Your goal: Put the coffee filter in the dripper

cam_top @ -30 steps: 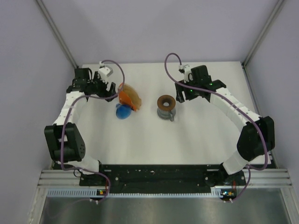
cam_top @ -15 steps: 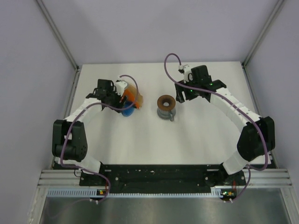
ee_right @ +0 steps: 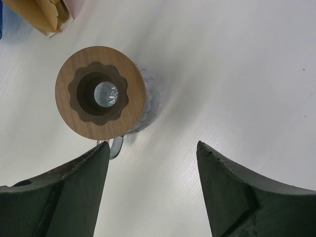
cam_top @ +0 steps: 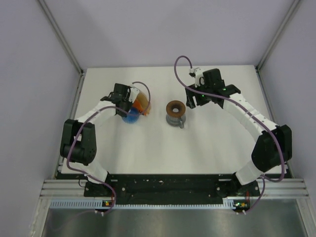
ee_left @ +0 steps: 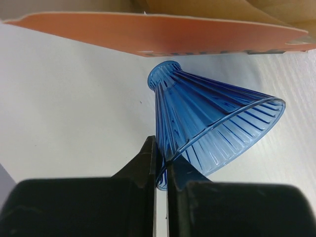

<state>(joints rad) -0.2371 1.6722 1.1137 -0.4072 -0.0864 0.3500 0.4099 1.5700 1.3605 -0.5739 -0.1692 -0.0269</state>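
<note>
Blue ribbed cone (ee_left: 207,118) seems pinched at its rim by left gripper (ee_left: 162,159).

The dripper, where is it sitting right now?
In the top view the dripper sits mid-table on the clear cup, right of the orange pack and just left of the open right hand.
</note>
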